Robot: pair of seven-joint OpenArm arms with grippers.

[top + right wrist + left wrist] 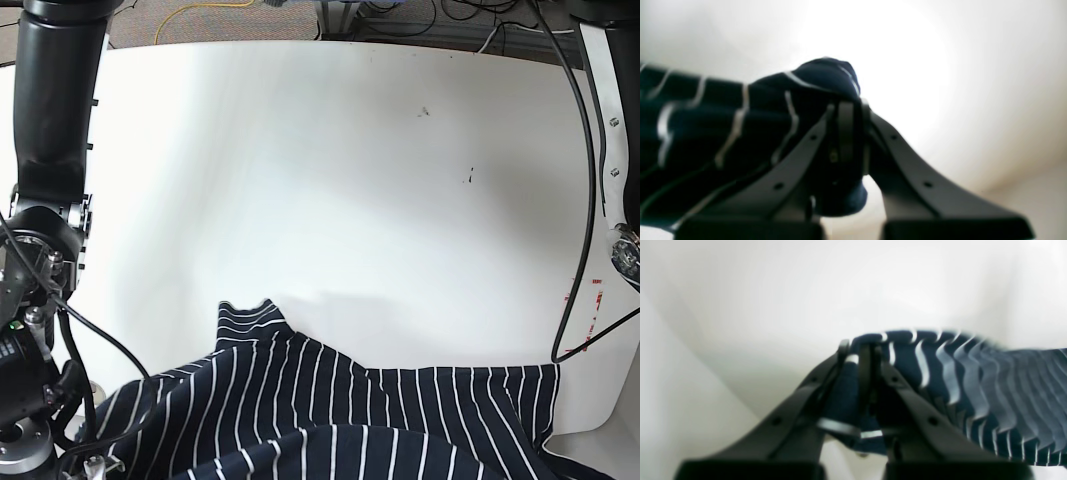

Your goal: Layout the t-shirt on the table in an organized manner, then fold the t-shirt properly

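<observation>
In the base view the left gripper (850, 110), whose arm stands on the left, has its fingers (845, 126) clamped on a bunched corner of the t-shirt (330, 415); the striped cloth lies along the near edge of the tabletop (330, 180), one flap peaked toward the middle, most of the white surface beyond it bare. On the right side the right gripper (862, 353) likewise pinches a fold between narrow fingers (843, 350); holding two separate edges apart seems meant to stretch the cloth taut so it can be spread flat before any folding.
</observation>
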